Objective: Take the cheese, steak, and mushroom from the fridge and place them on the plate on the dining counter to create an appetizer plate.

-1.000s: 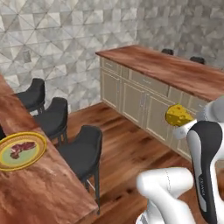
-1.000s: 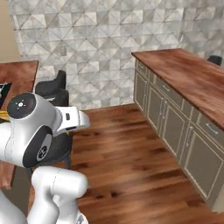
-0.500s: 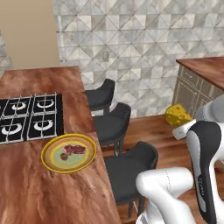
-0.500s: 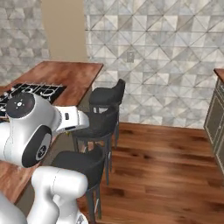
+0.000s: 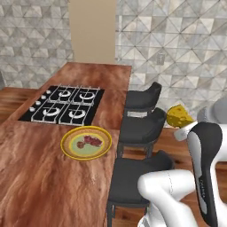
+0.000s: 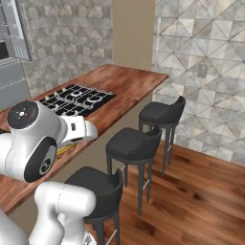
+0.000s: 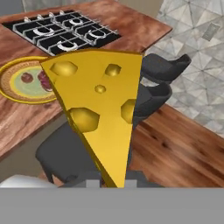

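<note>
My gripper [image 5: 181, 126] is shut on the cheese [image 5: 179, 116], a yellow holed wedge held up to the right of the stools. Close in the hand view, the cheese [image 7: 100, 105] covers the fingertips. The plate [image 5: 66, 148], yellow-rimmed with a pale green centre, lies on the dining counter [image 5: 40, 186] just in front of the black cooktop [image 5: 66, 105]. On it rest the red-pink steak [image 5: 93, 141] and the small brown-red mushroom [image 5: 80, 144]. The hand view has the plate [image 7: 8, 92] at left with steak [image 7: 43, 81] and mushroom [image 7: 27, 78]. The fridge is at the upper left of the right base view.
Three black stools [image 5: 141, 128] line the counter's right edge, between my arm and the plate; the right base view has the same stools [image 6: 134, 143]. Wood floor [image 6: 191, 201] spreads to the right. A beige pillar [image 5: 93, 31] and tiled wall stand behind the counter.
The whole picture has swung round with the base: the cupboards have left the frame and the counter with cooktop and plate now sits centre-left. The cheese stays in my gripper.
</note>
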